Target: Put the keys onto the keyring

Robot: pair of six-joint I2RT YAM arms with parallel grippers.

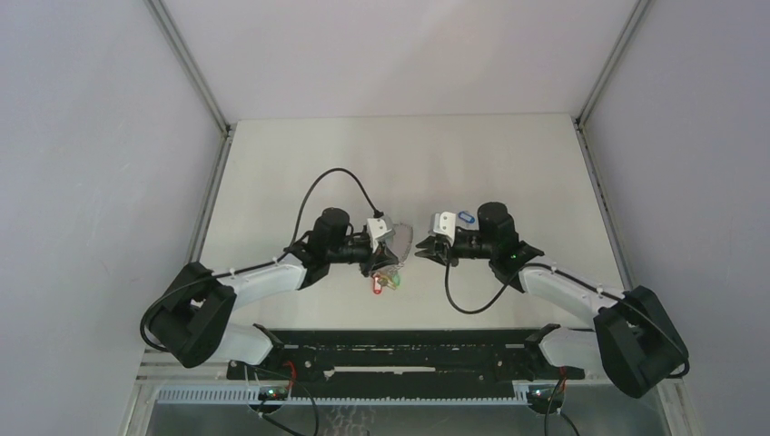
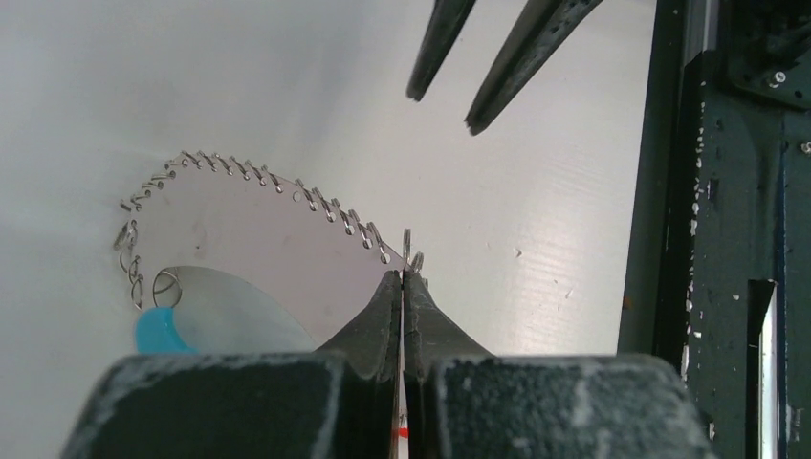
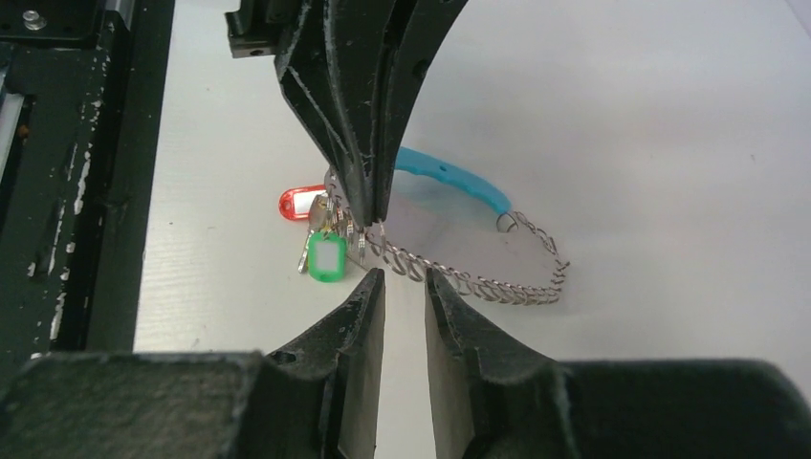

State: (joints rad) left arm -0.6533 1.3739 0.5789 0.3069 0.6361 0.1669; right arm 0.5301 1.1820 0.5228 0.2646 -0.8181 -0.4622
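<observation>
Left gripper [image 2: 404,277]: fingers are pressing together, clamping a thin wire of the keyring [image 3: 478,284] at their tips. No gap is showing between them in the left wrist view.

Keyring: it is sitting near the middle of the desk, a little toward the near edge, held at one end by the left gripper. The wire loop is carrying a row of small silver rings along its length. A red tag [image 3: 299,203] and a green tag [image 3: 326,257] are bunching with silver keys at the clamped end. A curved cyan piece [image 3: 449,178] is hanging on the far side of the loop. Cannot tell whether the loop is resting on the desk or raised off it.

Right gripper [image 3: 405,285]: fingers [image 2: 435,48] are standing slightly apart, holding nothing, tips just short of the clamped end.

Blue-headed key [image 1: 466,218]: it is showing just beside the right wrist in the top view. The blade is too small to make out.
</observation>
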